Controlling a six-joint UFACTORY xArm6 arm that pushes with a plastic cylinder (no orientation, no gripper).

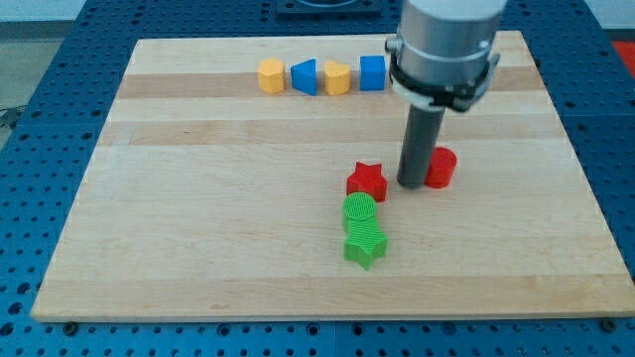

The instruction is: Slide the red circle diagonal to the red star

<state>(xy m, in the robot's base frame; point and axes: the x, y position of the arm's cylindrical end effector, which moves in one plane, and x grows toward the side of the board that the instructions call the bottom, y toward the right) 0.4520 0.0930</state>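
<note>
The red circle (442, 168) sits right of the board's centre. The red star (367, 181) lies to its left and slightly lower. My tip (411, 184) rests on the board between them, touching or nearly touching the red circle's left side and a short gap right of the red star. The arm's grey body hangs above the tip and hides part of the board's top edge.
A green circle (359, 209) and a green star (364, 244) lie just below the red star. Along the top stand a yellow hexagon (271, 75), a blue triangular block (305, 76), a yellow block (337, 77) and a blue square (372, 72). The wooden board (198, 218) lies on a blue pegboard.
</note>
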